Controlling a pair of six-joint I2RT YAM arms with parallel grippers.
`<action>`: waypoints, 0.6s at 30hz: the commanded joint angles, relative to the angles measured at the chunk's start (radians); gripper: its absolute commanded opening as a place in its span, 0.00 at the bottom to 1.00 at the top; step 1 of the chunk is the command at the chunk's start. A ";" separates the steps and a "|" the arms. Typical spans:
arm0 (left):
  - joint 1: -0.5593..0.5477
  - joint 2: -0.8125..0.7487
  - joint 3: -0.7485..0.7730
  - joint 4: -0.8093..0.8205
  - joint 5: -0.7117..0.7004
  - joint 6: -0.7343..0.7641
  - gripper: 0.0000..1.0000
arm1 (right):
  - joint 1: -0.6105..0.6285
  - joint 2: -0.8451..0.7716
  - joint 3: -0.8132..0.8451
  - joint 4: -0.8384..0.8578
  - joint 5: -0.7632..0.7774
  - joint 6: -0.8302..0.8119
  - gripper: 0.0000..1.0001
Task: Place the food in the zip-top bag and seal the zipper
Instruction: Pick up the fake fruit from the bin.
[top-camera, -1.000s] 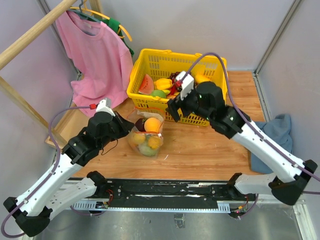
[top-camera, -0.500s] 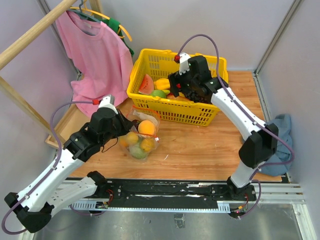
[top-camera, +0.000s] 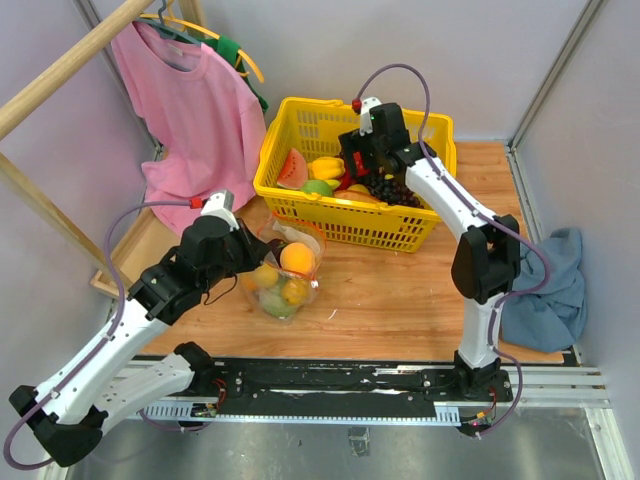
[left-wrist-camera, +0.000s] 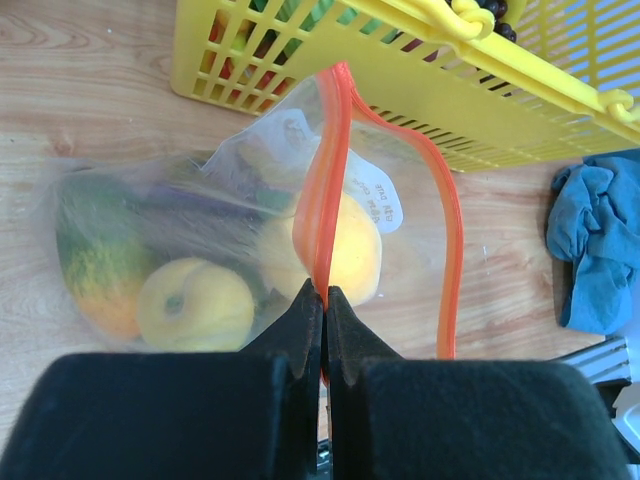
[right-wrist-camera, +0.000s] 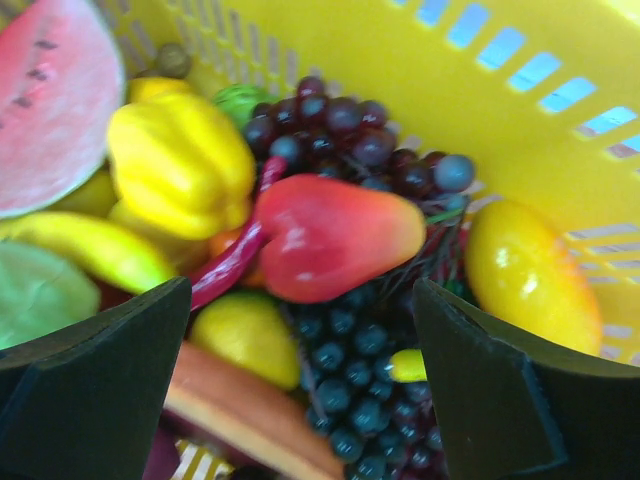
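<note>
The zip-top bag (top-camera: 282, 272) lies on the table in front of the basket, holding an orange (top-camera: 297, 257) and several other fruits. My left gripper (top-camera: 243, 262) is shut on the bag's red zipper (left-wrist-camera: 322, 190) strip at the near rim; the far side of the rim arcs open. In the left wrist view the bag (left-wrist-camera: 180, 240) shows yellow fruits (left-wrist-camera: 193, 303) inside and a white label. My right gripper (top-camera: 362, 180) is open over the yellow basket, above a red pear-like fruit (right-wrist-camera: 335, 235), dark grapes (right-wrist-camera: 365, 385), a yellow pepper (right-wrist-camera: 180, 160) and a watermelon slice (right-wrist-camera: 50, 100).
The yellow basket (top-camera: 300, 210) stands at the back centre, full of toy food. A pink shirt (top-camera: 190, 110) hangs on a wooden rack at the left. A blue cloth (top-camera: 555, 290) lies at the right table edge.
My right arm has swung back and down over the basket, and it now hovers open above the fruit. My left gripper has kept its grip on the bag and shifted it slightly.
</note>
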 joint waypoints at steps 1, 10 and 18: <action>0.007 -0.006 -0.015 0.064 0.015 0.023 0.00 | -0.046 0.079 0.062 0.045 0.065 0.030 0.94; 0.007 0.017 -0.019 0.077 0.030 0.027 0.00 | -0.067 0.223 0.131 0.102 -0.028 0.023 0.98; 0.007 0.009 -0.022 0.076 0.030 0.025 0.00 | -0.068 0.194 0.115 0.118 -0.085 -0.029 0.80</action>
